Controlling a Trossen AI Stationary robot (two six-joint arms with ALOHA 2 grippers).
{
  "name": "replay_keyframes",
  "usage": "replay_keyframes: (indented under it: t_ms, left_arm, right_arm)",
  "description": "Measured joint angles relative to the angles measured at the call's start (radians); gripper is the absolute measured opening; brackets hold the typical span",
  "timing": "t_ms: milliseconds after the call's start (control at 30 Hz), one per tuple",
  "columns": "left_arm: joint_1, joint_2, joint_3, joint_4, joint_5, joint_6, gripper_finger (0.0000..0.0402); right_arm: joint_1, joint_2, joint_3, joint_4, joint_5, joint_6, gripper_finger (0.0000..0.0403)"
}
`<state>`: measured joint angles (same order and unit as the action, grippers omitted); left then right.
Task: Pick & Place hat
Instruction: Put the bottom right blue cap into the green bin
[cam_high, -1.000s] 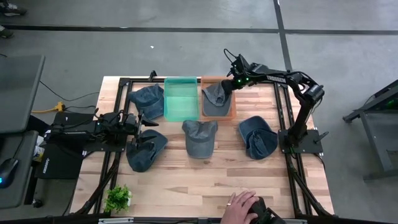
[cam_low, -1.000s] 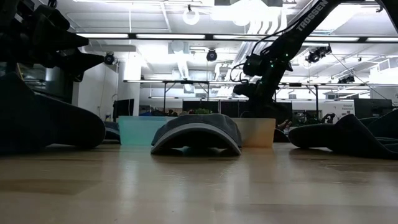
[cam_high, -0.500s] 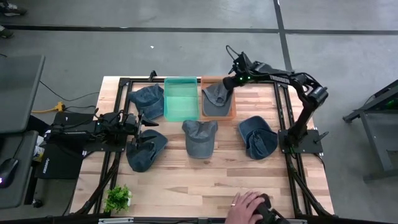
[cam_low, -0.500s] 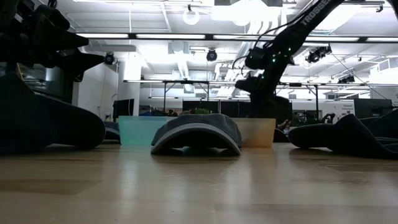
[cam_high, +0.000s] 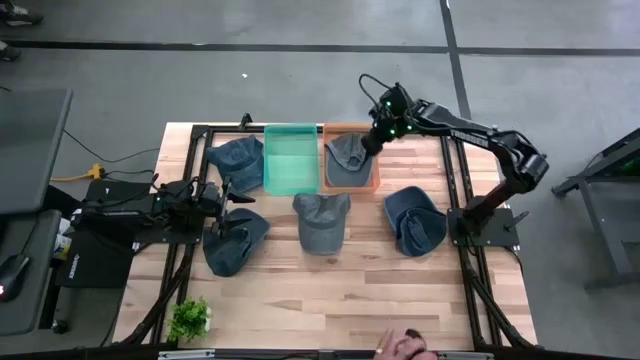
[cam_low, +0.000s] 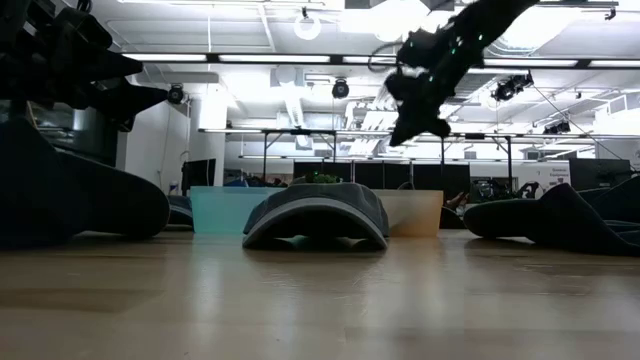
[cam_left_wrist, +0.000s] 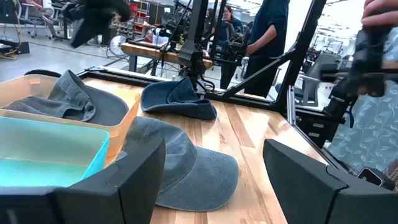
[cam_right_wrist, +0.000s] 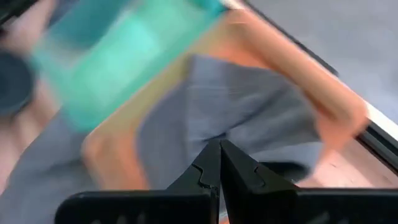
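Right gripper (cam_high: 372, 141) hangs above the orange plastic bin (cam_high: 375, 172), fingers pressed together, holding nothing. Directly below it in that bin lies a blue-grey denim cap (cam_high: 347, 158), crumpled, not touched. Beside the orange bin, on the side away from the right arm's base, sits the teal translucent bin (cam_high: 291, 158), with another denim cap (cam_high: 236, 160) on the wooden table (cam_high: 330, 290) past it. Nearer the front edge from the gripper: a denim cap in mid-table (cam_high: 321, 220) and one by the right arm's base (cam_high: 414, 220). Nothing blocks the space between gripper and bin.

Right wrist view is smeared; bin and cap edges hard to make out. Low view shows only the bins' walls behind the mid-table cap (cam_low: 316, 214), contents hidden. A person's hand (cam_high: 400, 345) is cut off at the table's front edge.

Left gripper (cam_high: 222, 200) waits at the left side, fingers wide apart, empty, just over a fifth denim cap (cam_high: 233, 243).
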<state>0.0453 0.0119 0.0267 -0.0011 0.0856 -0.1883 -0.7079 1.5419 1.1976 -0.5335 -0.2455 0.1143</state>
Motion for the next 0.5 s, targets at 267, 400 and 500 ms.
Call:
replay_keyframes:
  t_ms: [267,400,500]
  left_arm:
    - [0.0,0.0,0.0,0.0,0.0,0.0,0.0269]
    - [0.0,0.0,0.0,0.0,0.0,0.0,0.0269]
    - [0.0,0.0,0.0,0.0,0.0,0.0,0.0269]
  right_arm:
    - [0.13,-0.127,0.0,-0.139,-0.059,-0.224,0.0]
    - [0.194,-0.171,0.0,-0.239,-0.051,-0.3,0.0]
    - [0.246,-0.183,0.0,-0.304,-0.049,-0.315,0.0]
